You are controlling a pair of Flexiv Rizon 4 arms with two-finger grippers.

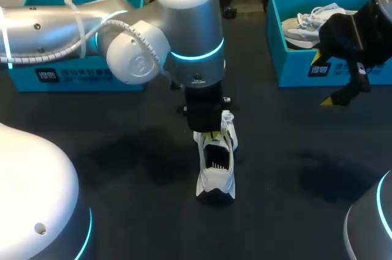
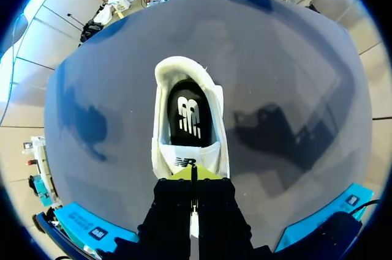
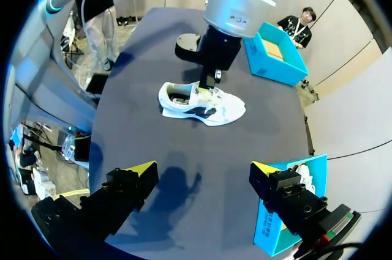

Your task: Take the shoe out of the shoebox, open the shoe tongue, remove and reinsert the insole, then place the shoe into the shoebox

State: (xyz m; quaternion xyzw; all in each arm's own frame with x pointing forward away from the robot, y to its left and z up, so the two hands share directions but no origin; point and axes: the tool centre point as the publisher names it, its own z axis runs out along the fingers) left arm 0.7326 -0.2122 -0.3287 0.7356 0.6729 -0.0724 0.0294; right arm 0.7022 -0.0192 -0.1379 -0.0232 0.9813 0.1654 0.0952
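**Sneaker is out on the table, tongue pinched, insole not pulled yet**

Your left gripper is coming straight down on the shoe. Its yellow tips look pressed together on the top edge of the tongue, so I'd read that as clamped on the tongue and lifting it back to open the mouth. That makes sense, since you need the throat wide before anything can get at the insole.

It's a white trainer sitting upright on its sole on the dark table, roughly mid-table and well apart from both boxes. The collar is gaping, and you can see right down onto the black insole with its white logo. It looks flat and fully seated.

Your right gripper hangs above the table with its fingers wide apart and nothing between them, just beside the right-hand shoebox. My guess is it's parked there to come in for the insole while the left holds the tongue. That teal box has another pale shoe in it. The left-hand shoebox sits behind your left arm, and I can't see its contents.
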